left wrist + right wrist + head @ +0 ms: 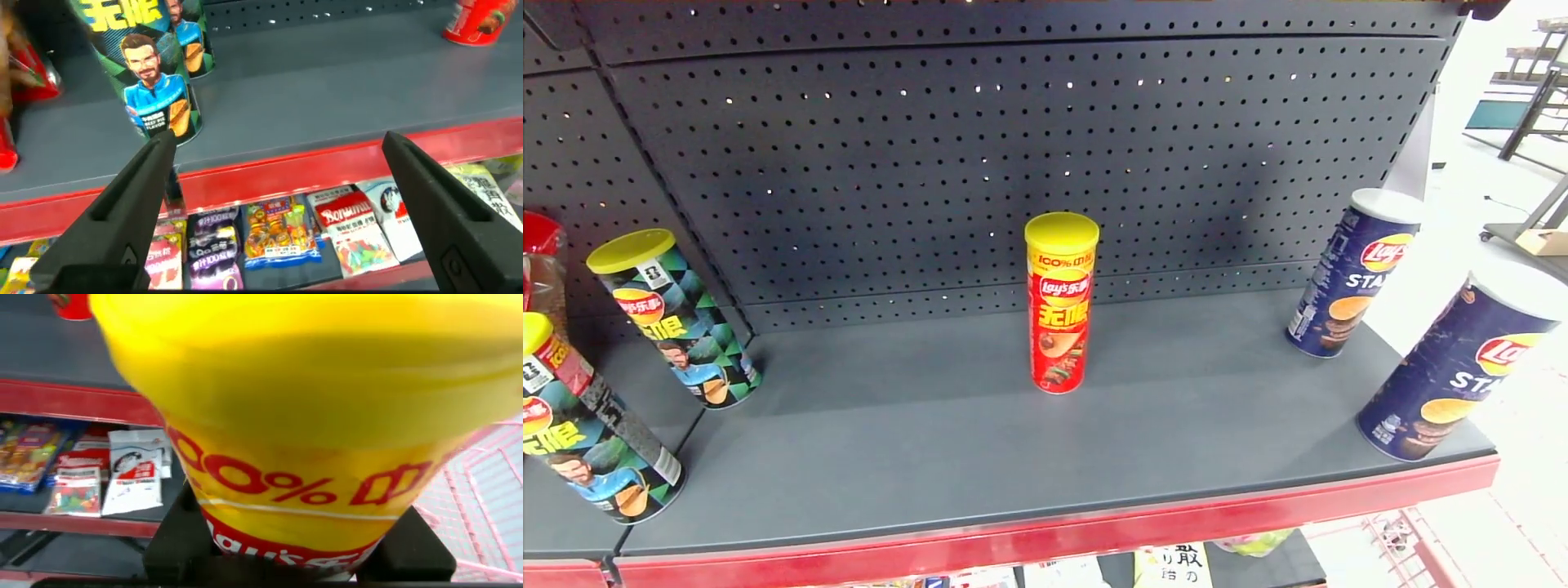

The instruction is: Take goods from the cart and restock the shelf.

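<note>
Grey shelf [980,441] with a red front lip carries standing chip cans: two dark-blue cans [1347,278] at its right end and a red can [1059,306] mid-shelf. The right claw [298,547] pinches another yellow-lidded can [310,416] near the pink cart [498,490]. The left claw [278,143] hangs spread before the lip.

Red can [1059,306] upright on shelf [1013,441]
</note>
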Motion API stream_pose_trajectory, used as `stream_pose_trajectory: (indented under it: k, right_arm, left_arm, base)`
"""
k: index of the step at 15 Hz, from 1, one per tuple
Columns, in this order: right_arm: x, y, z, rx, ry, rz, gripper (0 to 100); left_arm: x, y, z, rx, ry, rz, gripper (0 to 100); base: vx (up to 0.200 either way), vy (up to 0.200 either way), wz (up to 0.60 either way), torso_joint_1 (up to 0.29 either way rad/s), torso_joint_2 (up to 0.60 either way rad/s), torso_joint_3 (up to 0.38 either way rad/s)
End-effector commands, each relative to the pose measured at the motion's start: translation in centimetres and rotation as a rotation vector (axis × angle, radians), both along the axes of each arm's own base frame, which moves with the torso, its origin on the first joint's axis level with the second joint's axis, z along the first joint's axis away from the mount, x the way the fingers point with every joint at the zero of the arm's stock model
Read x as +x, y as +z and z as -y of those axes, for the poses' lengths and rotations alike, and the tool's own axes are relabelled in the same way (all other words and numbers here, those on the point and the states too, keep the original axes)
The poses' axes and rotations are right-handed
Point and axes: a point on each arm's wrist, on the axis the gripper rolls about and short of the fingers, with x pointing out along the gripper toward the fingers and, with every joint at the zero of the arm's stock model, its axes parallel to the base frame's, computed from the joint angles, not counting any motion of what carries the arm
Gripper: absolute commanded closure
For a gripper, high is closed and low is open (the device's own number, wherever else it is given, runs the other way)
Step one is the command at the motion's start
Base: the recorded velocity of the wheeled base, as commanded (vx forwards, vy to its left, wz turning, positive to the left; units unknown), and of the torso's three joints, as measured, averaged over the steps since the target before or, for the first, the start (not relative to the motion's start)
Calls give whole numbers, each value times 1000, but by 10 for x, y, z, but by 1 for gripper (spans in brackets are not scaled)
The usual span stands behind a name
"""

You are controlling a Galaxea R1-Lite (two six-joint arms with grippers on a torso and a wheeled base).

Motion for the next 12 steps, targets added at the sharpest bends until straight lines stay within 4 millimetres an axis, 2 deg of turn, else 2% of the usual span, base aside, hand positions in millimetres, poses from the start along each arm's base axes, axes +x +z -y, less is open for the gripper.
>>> stream_pose_trajectory:
  k: [1, 6, 10, 11, 12]
  right_arm:
    - [3, -9, -1, 17, 35, -34, 100]
    - [9, -31, -4, 65, 117, -114, 100]
    - [12, -33, -5, 59, 153, -78, 100]
    - [12, -34, -5, 42, 152, -74, 100]
    - [12, -35, -5, 27, 154, -70, 100]
  left_arm:
    - [0, 1, 0, 6, -15, -2, 0]
    - [0, 1, 0, 5, -23, -2, 0]
    - [0, 1, 0, 5, -23, -2, 0]
    - [-1, 6, 1, -4, -36, 20, 0]
    - [0, 55, 1, -74, -99, 46, 0]
  base:
    - [0, 0, 0, 0, 0, 0]
    - [0, 0, 0, 0, 0, 0]
    - [0, 0, 0, 0, 0, 0]
    - [0, 0, 0, 0, 0, 0]
    - [0, 0, 0, 0, 0, 0]
